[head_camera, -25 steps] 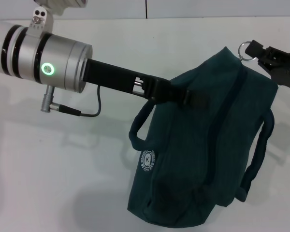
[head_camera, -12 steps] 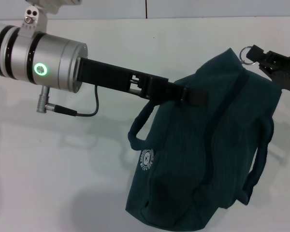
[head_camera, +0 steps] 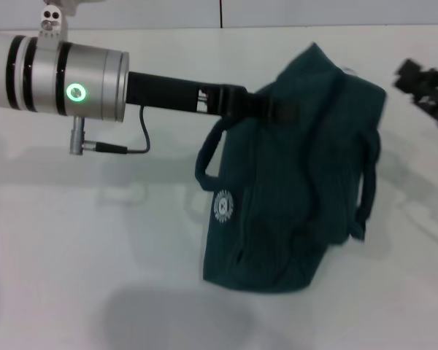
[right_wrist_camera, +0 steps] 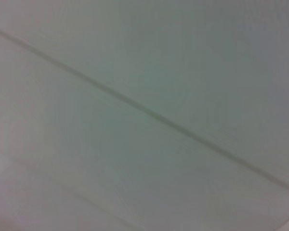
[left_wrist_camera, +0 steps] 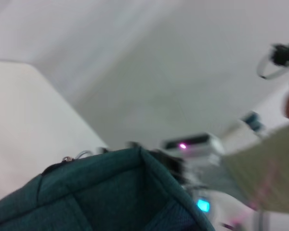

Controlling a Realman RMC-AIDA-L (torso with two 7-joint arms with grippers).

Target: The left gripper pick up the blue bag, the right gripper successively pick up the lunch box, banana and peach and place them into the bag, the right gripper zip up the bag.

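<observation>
Looking down from the head view, the left pincer (head_camera: 266,109) reaches in from the left on its long black stem and is clenched on the top edge of the blue bag (head_camera: 292,197). The bag hangs from that grip and leans, and its lower end seems to touch the white counter (head_camera: 80,255) or to be just above it; I cannot tell which. The long axis of the bag runs from upper right to lower left in this view. One loop handle (head_camera: 206,157) hangs on the side nearer the left arm, and the round white logo (head_camera: 224,206) faces the camera. The top seam looks closed, so I judge the zipping is done or almost done. The right pincer (head_camera: 427,84) is at the right edge, apart from the bag and a little lower than its top corner. It is blurred, so I cannot tell if it is released or clenched. No lunch box, banana or peach lies on the counter, so they are probably inside the bag.

From the left wrist view, the teal top of the bag fills the lower part, with a small metal piece (left_wrist_camera: 66,159) at its edge, perhaps the zipper end.

From the right wrist view, only a pale blank surface with a thin line is seen, no bag.

The left arm is clearly the nearer one; the bag lies to the left of the right pincer.
</observation>
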